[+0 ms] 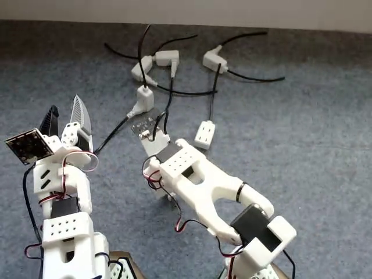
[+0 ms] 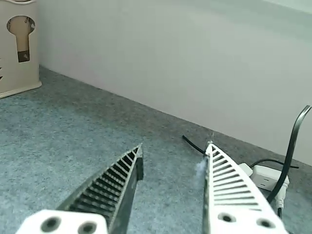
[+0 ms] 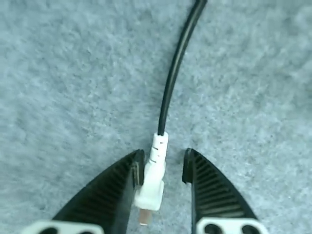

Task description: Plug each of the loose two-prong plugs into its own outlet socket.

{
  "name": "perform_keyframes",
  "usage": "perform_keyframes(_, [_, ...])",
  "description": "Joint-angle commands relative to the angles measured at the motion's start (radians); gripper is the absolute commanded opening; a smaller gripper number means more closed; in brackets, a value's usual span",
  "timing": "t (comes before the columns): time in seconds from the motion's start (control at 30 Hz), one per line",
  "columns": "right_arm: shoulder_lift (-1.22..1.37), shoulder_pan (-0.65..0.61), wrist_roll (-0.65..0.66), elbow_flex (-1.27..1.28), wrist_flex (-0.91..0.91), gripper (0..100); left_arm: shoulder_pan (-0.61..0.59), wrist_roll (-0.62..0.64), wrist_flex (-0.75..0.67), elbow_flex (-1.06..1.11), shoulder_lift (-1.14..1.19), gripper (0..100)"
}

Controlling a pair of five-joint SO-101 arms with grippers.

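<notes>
Grey short-pile carpet (image 1: 302, 151) covers the work surface.

High view: several white plastic plug and socket bodies lie scattered toward the far side, trailing thin black cables (image 1: 256, 77). A white rectangular outlet socket block (image 1: 204, 134) lies alone near the centre with nothing inserted. The left gripper (image 1: 65, 103) is raised at the near left, fingers spread wide and holding nothing. The right arm (image 1: 215, 192) is stretched from the near right to the centre.

Left wrist view: the left gripper (image 2: 175, 145) stands wide open above bare carpet. Beyond it lie a white socket body (image 2: 265, 178) and a black cable, in front of a plain pale wall (image 2: 195, 58). A beige box with a keyhole cut-out (image 2: 17, 44) stands by that wall.

Right wrist view: the right gripper (image 3: 163, 152) straddles a slim white two-prong plug (image 3: 153, 168) lying on the carpet. Its fingers are narrow, one against the plug and the other just clear, so the plug is not clamped.

Judgement: several plugs appear seated, so one insertion remains to be done.
</notes>
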Motion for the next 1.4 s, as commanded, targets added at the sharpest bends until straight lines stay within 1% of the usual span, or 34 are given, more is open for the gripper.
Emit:
perform_keyframes(0.0, [-0.002, -0.007, -0.008, 0.002, -0.019, 13.8, 0.016, 0.008, -0.015, -0.019, 0.002, 21])
perform_keyframes(0.23, [0.05, -0.008, -0.009, 0.002, -0.019, 13.8, 0.016, 0.008, -0.015, -0.019, 0.002, 21])
perform_keyframes(0.47, [0.002, -0.039, -0.009, 0.01, 0.005, 13.8, 0.016, 0.008, -0.015, -0.019, 0.002, 21])
perform_keyframes(0.63, [-0.045, -0.028, -0.011, 0.013, 0.007, 13.8, 0.021, 0.008, -0.015, -0.019, 0.004, 21])
perform_keyframes(0.8, [-0.018, 0.025, -0.014, 0.038, 0.012, 13.8, 0.033, 0.006, -0.015, -0.018, 0.004, 21])
perform_keyframes(0.93, [-0.005, 0.044, -0.014, 0.107, -0.059, 13.8, 0.042, 0.006, -0.015, -0.018, 0.004, 21])
perform_keyframes(1.07, [-0.019, 0.042, -0.014, 0.153, -0.076, 13.4, 0.044, 0.006, -0.021, -0.007, 0.004, 21])
perform_keyframes(1.1, [-0.021, 0.041, -0.014, 0.154, -0.076, 11.8, 0.044, 0.006, -0.021, -0.002, 0.004, 21])
perform_keyframes(1.2, [-0.022, 0.041, -0.014, 0.154, -0.076, 1.9, 0.044, 0.006, -0.021, -0.001, 0.004, 21])
perform_keyframes(1.23, [-0.022, 0.041, -0.014, 0.154, -0.076, 0.1, 0.044, 0.006, -0.021, -0.001, 0.004, 21])
perform_keyframes(1.3, [-0.022, 0.041, -0.014, 0.154, -0.077, 1.6, 0.044, 0.006, -0.021, -0.002, 0.004, 21])
perform_keyframes(1.37, [-0.027, 0.041, -0.014, 0.154, -0.077, 0.8, 0.044, 0.006, -0.021, -0.002, 0.004, 21])
